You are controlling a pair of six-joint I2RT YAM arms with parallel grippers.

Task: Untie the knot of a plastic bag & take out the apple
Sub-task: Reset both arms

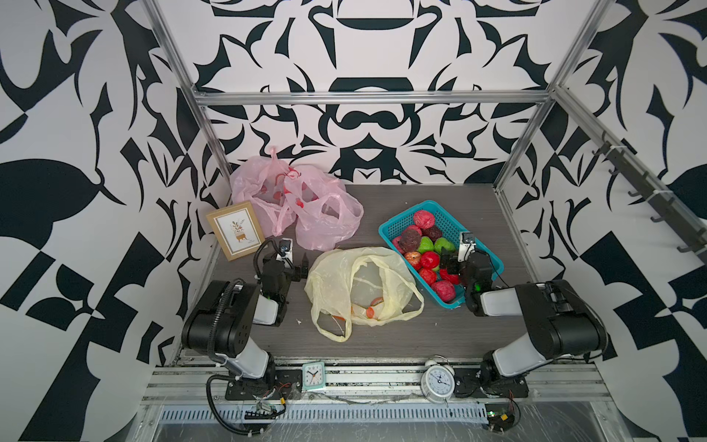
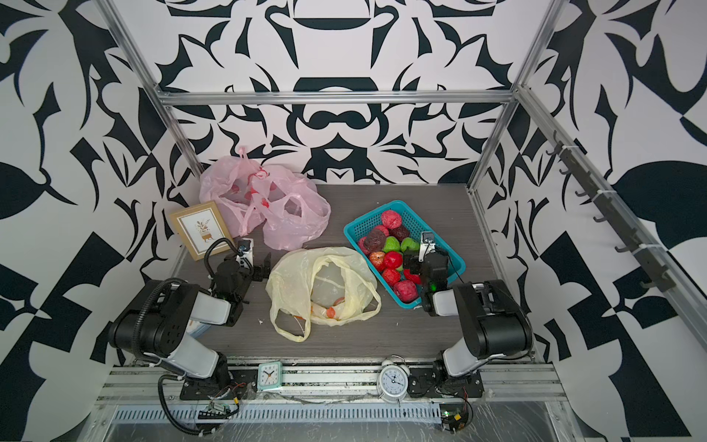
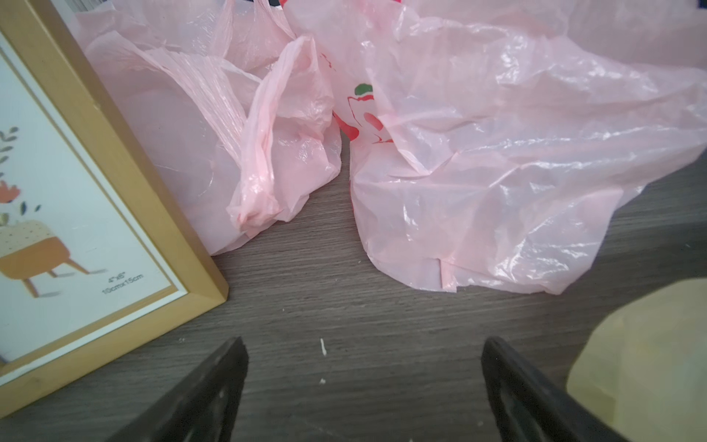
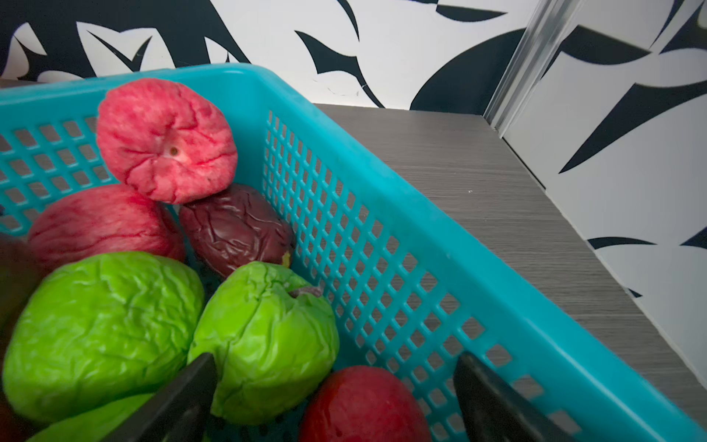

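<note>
Left gripper (image 1: 303, 268) sits low over the gray table (image 1: 382, 336), jaws wide and empty. It is between the wooden picture frame (image 1: 235, 229) and the yellow plastic bag (image 1: 359, 291), apart from both. In the left wrist view its fingers (image 3: 214, 390) frame bare tabletop and face the pink plastic bags (image 3: 497, 172). The yellow bag lies mid-table with its mouth slack and handle loops loose, no knot visible. A small orange-red item (image 1: 373, 308) shows through the film; I can't tell what it is. The pink bags are heaped at the back-left with red shapes showing through. Right gripper (image 1: 447, 262) hovers over the teal basket (image 1: 445, 220), jaws wide and gripping nothing. In the right wrist view a green apple (image 4: 267, 336) and a red apple (image 4: 363, 405) lie below its spread fingers (image 4: 191, 394). The basket is on the right side of the table, full of wrinkled red, green and dark apples. Two clocks stand on the front rail: a small square one (image 1: 313, 376) and a round alarm clock (image 1: 438, 384).
</note>
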